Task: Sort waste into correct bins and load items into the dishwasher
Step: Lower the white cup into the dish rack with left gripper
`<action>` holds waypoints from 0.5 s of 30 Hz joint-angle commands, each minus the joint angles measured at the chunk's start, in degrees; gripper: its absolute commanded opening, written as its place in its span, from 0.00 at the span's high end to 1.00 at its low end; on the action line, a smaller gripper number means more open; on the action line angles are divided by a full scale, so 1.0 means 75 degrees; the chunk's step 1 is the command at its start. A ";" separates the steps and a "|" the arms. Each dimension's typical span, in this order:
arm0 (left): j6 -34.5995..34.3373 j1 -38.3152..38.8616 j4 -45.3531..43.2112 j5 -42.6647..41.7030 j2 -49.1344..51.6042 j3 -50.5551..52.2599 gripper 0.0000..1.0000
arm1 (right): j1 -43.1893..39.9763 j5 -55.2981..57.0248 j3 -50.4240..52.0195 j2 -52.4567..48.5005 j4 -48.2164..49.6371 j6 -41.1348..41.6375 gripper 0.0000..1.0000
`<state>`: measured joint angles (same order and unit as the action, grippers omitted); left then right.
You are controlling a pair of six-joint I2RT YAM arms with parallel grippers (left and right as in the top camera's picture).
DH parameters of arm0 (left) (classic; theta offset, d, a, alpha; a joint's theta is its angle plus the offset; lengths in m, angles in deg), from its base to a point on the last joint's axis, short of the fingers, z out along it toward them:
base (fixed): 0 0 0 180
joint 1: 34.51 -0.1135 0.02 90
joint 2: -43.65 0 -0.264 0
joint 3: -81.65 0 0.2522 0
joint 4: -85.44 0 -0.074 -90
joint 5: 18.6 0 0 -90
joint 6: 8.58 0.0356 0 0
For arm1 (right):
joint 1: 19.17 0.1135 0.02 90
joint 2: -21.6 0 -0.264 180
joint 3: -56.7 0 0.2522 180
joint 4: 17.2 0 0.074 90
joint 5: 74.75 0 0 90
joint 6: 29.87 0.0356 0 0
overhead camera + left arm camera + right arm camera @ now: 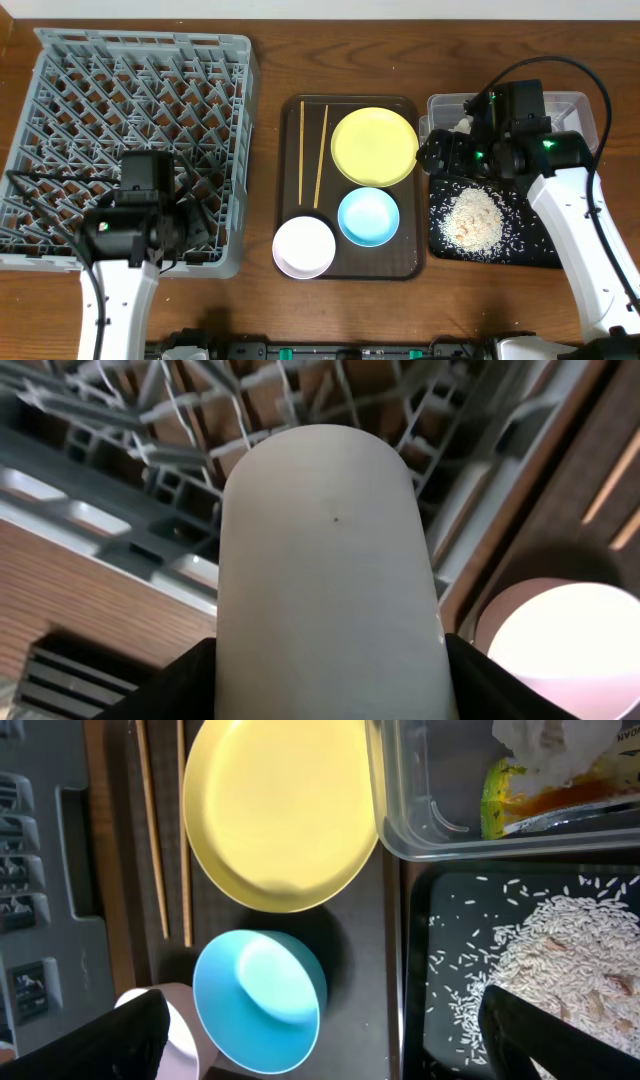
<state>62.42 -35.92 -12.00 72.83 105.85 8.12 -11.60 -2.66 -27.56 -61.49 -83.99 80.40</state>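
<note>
- step in hand: loading dishes. the white cup [325,580] is clamped in the left gripper [330,695], at the lower right of the dish rack [60,60] in the overhead view.
- next move, as judged: the cup to be lowered between pegs, then released.
- the right gripper [340,1040] is spread wide with nothing held, over the clear tub [420,840] and black tray [440,920].
- only the right wrist view clearly shows the tissue [550,740] and wrapper [520,805] in the tub; the cup is seen only from the left wrist.

From overhead the right arm [570,210] covers most of the clear tub [585,100] and the left arm [120,300] hides the white cup [325,580], whose base runs off the left wrist view's lower edge, while the right wrist view crops the tissue [550,740] at top and the pinkish-white bowl [182,1040] at bottom.
</note>
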 commanded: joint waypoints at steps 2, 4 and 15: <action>0.0096 -0.0041 -0.0067 -0.0708 0.0242 0.0096 0.28 | 0.0087 0.0131 -0.0041 0.0012 -0.0061 -0.0143 0.03; 0.0076 -0.0041 -0.0114 -0.1058 0.0236 0.0085 0.22 | 0.0087 0.0131 -0.0041 0.0012 -0.0073 -0.0143 0.03; -0.0041 -0.0038 0.0134 -0.1163 0.0236 -0.0988 0.13 | 0.0087 0.0131 -0.0041 0.0012 -0.0128 -0.0149 0.02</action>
<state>62.00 -35.92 -11.85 64.94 107.79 5.06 -11.60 -2.05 -27.56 -61.49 -84.89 80.35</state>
